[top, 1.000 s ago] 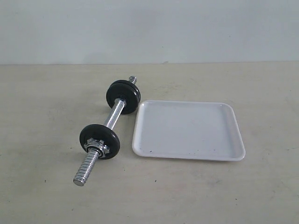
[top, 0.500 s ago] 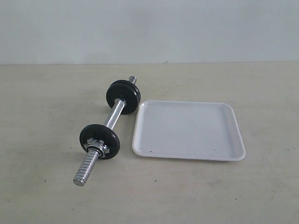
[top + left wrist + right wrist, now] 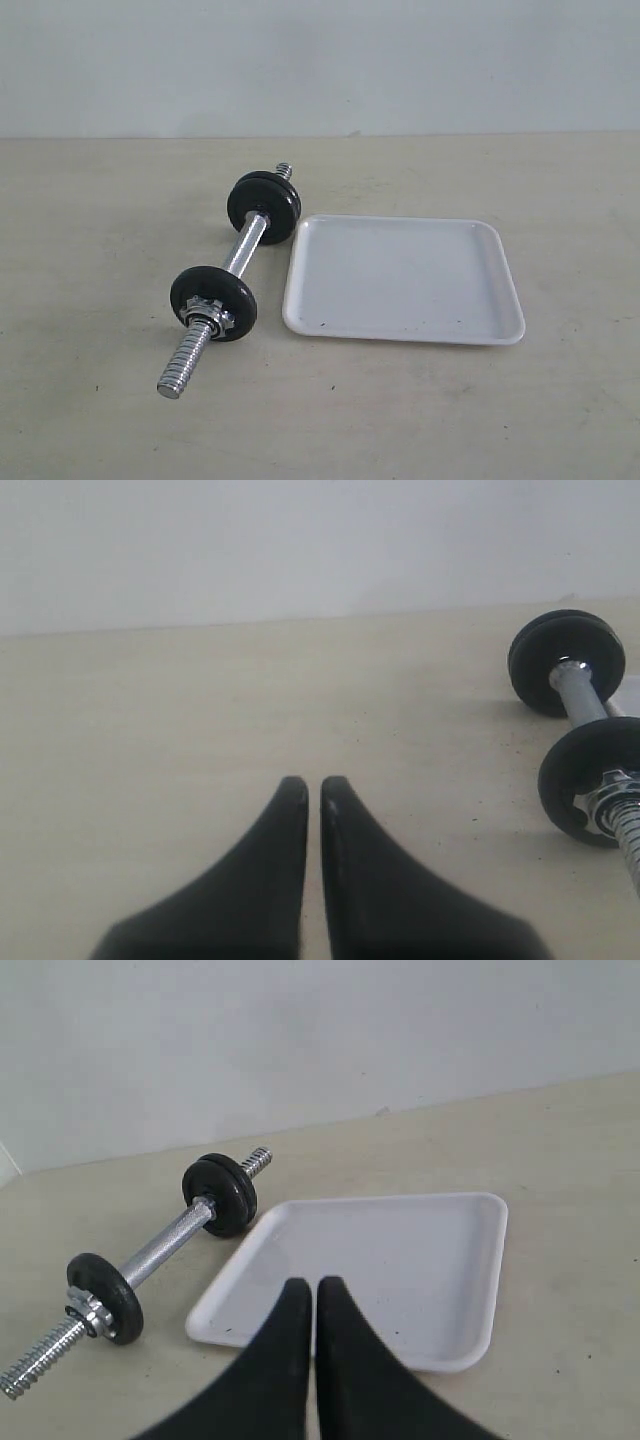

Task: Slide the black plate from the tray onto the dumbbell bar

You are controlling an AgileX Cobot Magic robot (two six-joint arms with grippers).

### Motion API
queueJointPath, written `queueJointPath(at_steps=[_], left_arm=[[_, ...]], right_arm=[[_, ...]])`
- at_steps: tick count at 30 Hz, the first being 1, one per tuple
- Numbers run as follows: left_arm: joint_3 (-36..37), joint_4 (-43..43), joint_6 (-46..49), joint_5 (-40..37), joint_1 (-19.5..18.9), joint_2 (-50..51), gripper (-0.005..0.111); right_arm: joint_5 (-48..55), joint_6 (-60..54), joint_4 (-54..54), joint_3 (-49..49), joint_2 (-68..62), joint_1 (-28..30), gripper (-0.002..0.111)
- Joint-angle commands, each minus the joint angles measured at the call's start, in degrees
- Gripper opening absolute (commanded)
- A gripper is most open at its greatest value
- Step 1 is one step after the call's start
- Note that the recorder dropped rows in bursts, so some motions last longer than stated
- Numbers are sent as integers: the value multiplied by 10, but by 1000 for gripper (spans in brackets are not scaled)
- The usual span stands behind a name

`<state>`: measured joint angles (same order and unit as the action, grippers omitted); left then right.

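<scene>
Honestly, tray (image 3: 400,280) is bare; left end effector (image 3: 314,783) and right end effector (image 3: 312,1284) clenched empty. Bumped bar (image 3: 243,250) could roll.

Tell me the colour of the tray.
The tray is plain white with a few dark specks; clearest in the exterior view.

Beige table (image 3: 90,220) against a plain pale wall (image 3: 320,60).

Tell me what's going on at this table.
Nothing is being handled. The left gripper and right gripper are both shut and empty. The tray holds no plate; the dumbbell bar lies beside it with black discs near both ends and a star nut on the nearer one. The plate seems already loaded.
</scene>
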<state>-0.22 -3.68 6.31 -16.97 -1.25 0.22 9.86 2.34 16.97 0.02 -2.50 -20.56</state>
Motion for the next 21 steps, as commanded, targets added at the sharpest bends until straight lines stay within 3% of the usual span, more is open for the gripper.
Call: queueJointPath(at_steps=[1,21], left_arm=[[2,-2,-3,-4,5,-2,4],[2,-2,-3,-3,6,-2,4]], right_arm=[[-6,1,-1,0,0,0,0],[-14,1,3,0,0,0,0]])
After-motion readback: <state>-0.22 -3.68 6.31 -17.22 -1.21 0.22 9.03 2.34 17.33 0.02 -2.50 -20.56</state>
